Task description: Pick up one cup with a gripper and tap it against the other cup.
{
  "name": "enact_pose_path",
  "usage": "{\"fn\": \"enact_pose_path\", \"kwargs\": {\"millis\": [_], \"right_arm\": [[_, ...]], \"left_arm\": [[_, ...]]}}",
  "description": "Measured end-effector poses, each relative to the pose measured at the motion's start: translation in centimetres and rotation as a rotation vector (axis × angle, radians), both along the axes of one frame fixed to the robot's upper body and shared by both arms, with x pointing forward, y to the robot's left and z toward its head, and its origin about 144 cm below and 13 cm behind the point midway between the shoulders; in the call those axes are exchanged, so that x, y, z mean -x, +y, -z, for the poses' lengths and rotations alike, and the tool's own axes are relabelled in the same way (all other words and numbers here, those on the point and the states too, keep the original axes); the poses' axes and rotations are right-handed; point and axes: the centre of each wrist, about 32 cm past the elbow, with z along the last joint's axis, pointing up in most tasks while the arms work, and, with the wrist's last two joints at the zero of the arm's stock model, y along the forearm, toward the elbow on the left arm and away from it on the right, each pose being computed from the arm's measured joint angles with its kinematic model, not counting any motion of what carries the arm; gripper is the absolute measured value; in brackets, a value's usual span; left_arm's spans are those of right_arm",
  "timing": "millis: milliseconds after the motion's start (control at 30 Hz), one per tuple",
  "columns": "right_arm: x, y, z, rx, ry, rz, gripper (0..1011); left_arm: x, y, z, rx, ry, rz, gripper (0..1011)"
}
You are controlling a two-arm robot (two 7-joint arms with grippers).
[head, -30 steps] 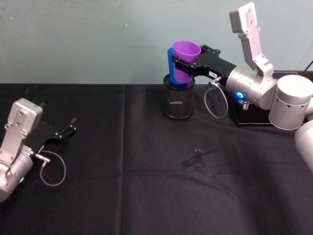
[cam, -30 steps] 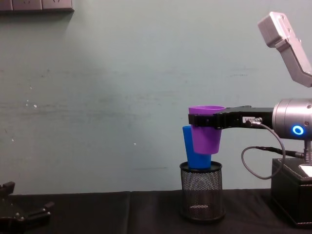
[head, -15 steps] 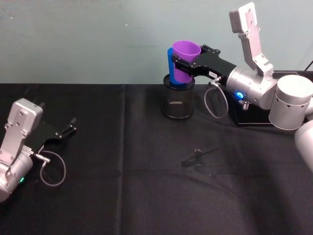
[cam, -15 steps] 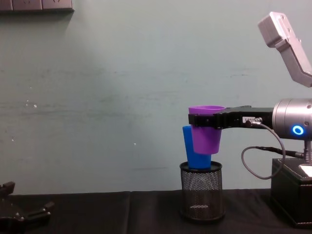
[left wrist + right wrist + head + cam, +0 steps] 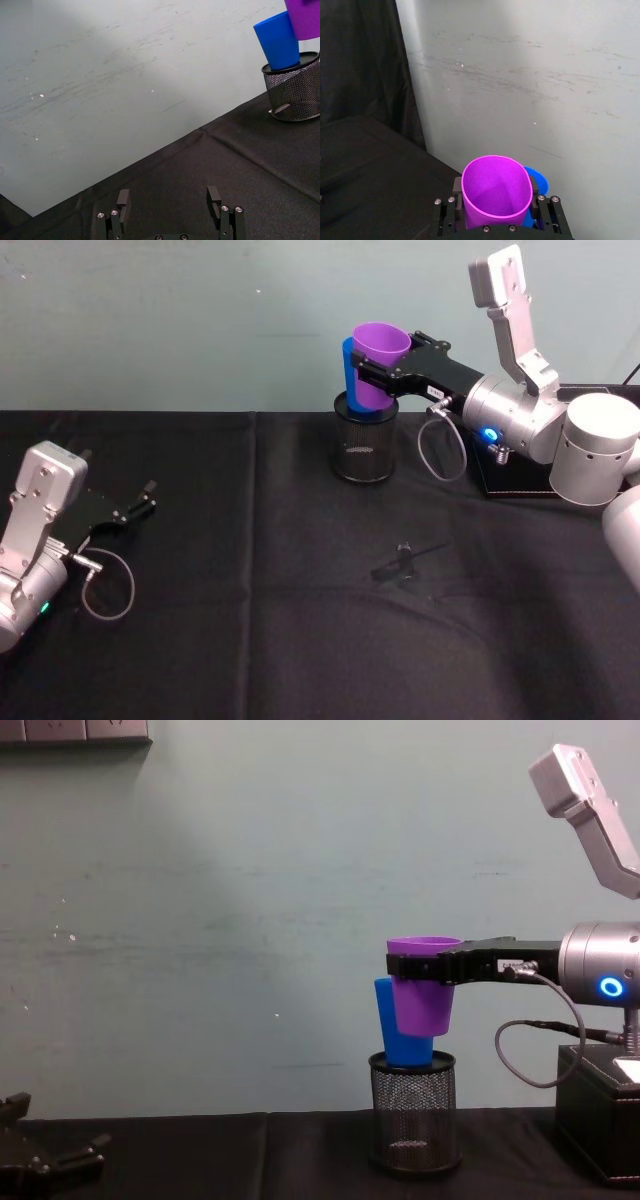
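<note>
Two cups are up at the far side of the black table (image 5: 300,590), and we're looking right at them. The right gripper (image 5: 383,360) reaches in from the right, level, its blue ring glowing, and its flat black fingers (image 5: 405,965) pinch the purple cup (image 5: 372,392) just below the rim, one finger on each side. That purple cup hangs upright in the air, mouth open to the wrist camera, clear above the black wire-mesh pen holder (image 5: 365,445).

On top of that upturned holder stands the blue cup (image 5: 392,1030), upright, its rim well above the mesh. The purple cup sits tight against the blue one's right side. From the chest the two overlap, and from the right wrist the blue rim peeks out just behind the purple one. Whether they actually touch, we cannot tell.

Over at the near left, the left gripper (image 5: 140,502) lies low by the table, fingers spread apart, gripping nothing, well apart from both cups.
</note>
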Motion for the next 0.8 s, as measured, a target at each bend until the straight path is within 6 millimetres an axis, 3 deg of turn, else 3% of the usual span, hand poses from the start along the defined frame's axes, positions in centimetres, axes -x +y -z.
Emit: {"fn": "enact_pose_path", "kwargs": {"millis": [800], "right_arm": [[0.00,0.00,0.00,0.000,0.000,0.000,731]], "left_arm": [[0.00,0.00,0.00,0.000,0.000,0.000,1000]]}}
